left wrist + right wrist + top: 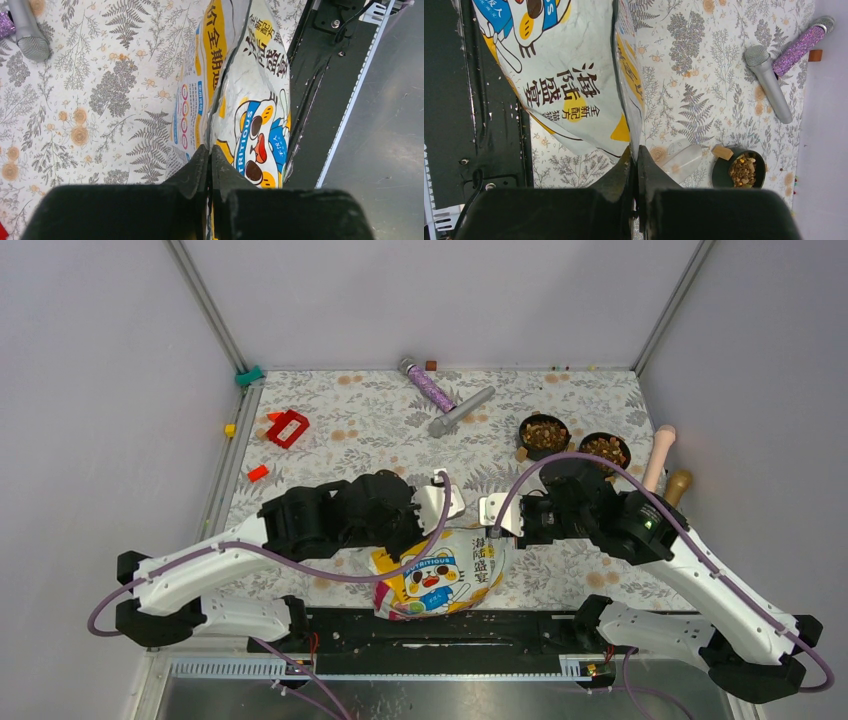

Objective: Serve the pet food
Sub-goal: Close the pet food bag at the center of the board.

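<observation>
Kibble [545, 430] fills two black bowls [523, 440] standing side by side at the far right of the flowered table [330, 455], while the bag [440, 575] hangs between the arms at the near edge, its cartoon face turned up. From above, the left gripper [428, 525] and right gripper [500, 525] meet the bag's upper edge at opposite ends, though the arms hide the fingertips. A silver mic [462, 412] and a purple mic [428, 386] lie crossed near the back wall, and a red piece [288, 428] sits at the far left. In the left wrist view, the black fingers [197, 165] are pressed together on a fold of the bag, which stretches away over the table's edge and the black base rail [320, 75]. In the right wrist view, the fingers [649, 170] likewise pinch the bag's edge with no gap showing. Beyond them one bowl of kibble rests on the cloth with a small wooden block [722, 152] just beside its rim, and both mics lie farther off.
</observation>
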